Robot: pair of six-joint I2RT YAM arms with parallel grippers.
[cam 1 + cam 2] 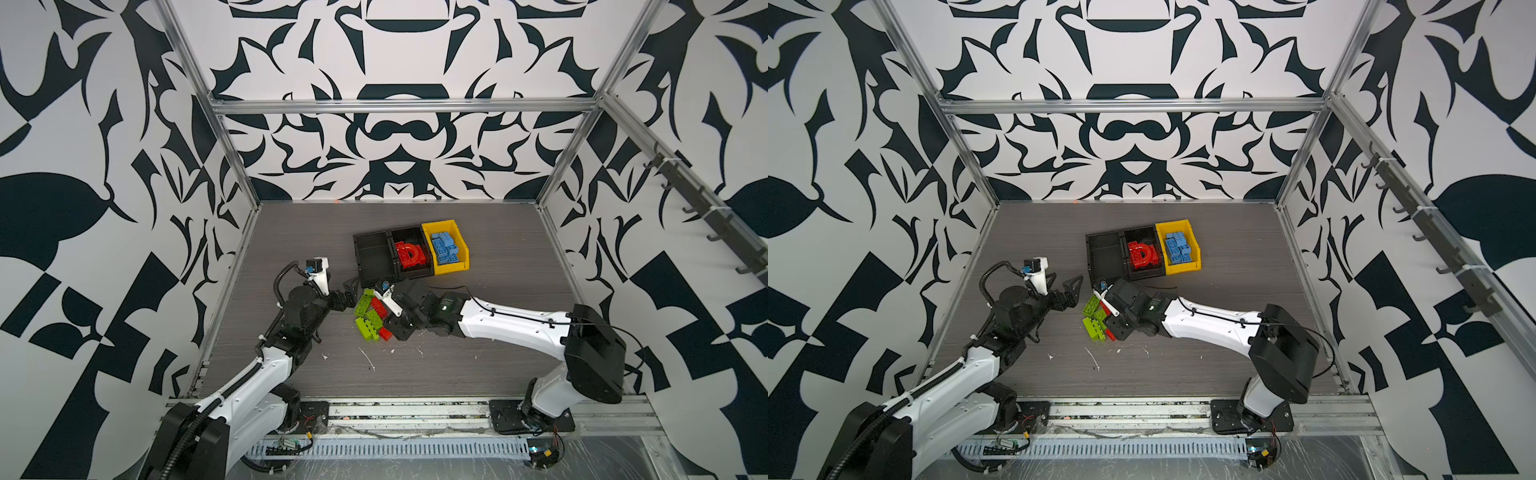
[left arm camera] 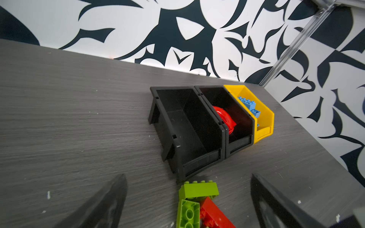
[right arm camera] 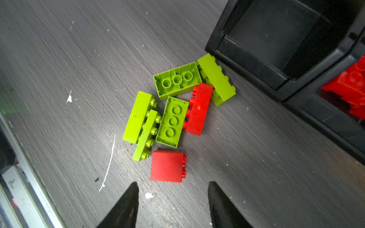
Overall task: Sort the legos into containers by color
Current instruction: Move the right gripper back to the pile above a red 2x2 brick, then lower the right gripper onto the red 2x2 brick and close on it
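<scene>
Blue is looking finished and green not yet begun: the empty black bin (image 2: 187,122) is holding nothing, while the black bin (image 1: 405,233) touching its side is carrying the red arch (image 1: 409,253) with other red bricks I cannot count. The yellow bin (image 1: 451,268), one place further from the empty bin, is holding a heap of blue bricks (image 1: 444,247), too stacked to number. That is making three bins in a row. Seven loose bricks are lying on the counter (image 3: 79,59) just in front of the empty black bin's lip. Five are green (image 3: 177,81), one of them on its side right beside that lip, though whether it is touching I cannot tell. Two are red, a long one (image 3: 198,108) wedged among the greens and a square one (image 3: 167,165) at the pile's edge farthest from the bin. The right hand (image 3: 173,183) is hanging with its jaws parted and nothing between them, pointing at the square red brick, so clearing the last reds seems to be the step in hand. The next move is probably calling for a descent astride that brick, a squeeze on its flat sides, and a carry to the neighbouring bin. The left hand (image 2: 188,178) is waiting spread wide and empty, facing the empty black bin from across the pile.
</scene>
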